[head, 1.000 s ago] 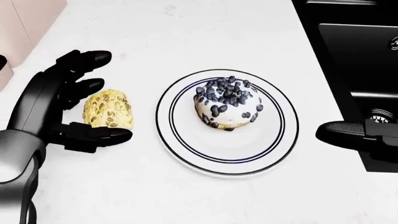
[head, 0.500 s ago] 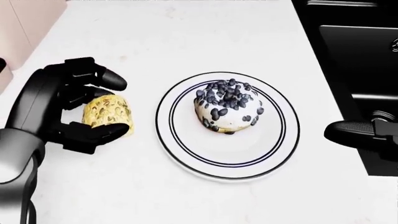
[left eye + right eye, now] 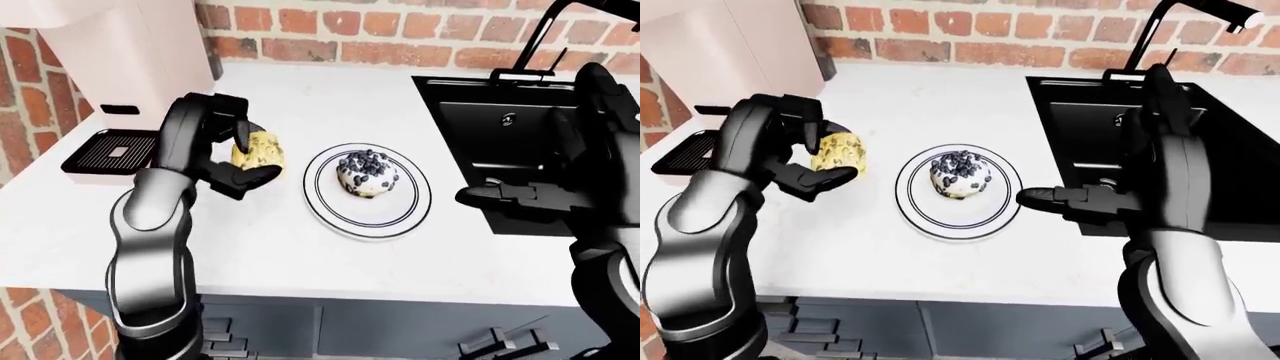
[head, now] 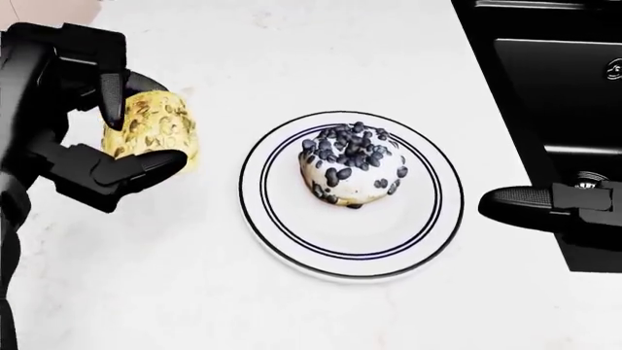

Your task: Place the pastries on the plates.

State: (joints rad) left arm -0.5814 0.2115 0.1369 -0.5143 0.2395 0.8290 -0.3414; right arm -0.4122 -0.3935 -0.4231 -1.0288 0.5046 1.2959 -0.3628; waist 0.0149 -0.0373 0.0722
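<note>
At the left of the head view the left hand [image 4: 92, 124], glossy black with three thick jointed fingers, is closed round a bun [image 4: 151, 130]; the bun is a yellow, lumpy oblong studded with darker seeds, pinched between two fingers over its top and a thumb under its lower side; in the left-eye view it sits clear of the counter [image 3: 300, 247], which is smooth, white and faintly speckled. At the centre of the head view a round white plate [image 4: 292, 240], flat and rimmed with two thin dark rings, carries a doughnut [image 4: 353, 164] with white icing and a heap of dark, shiny chips; the doughnut lies a little above the plate's middle. At the right edge the right hand [image 4: 549, 204] reaches in level over the lip of the black sink [image 4: 545, 80], fingers straight and holding nothing; a brick wall [image 3: 400, 45] and a pale coffee machine [image 3: 120, 67] fill the top of the left-eye view.

Half a second ago the bun lay on the counter at the middle left with the fingers curling round it; now it is higher in the frame and larger, lifted in the hand; plate, doughnut and right hand have barely shifted.
</note>
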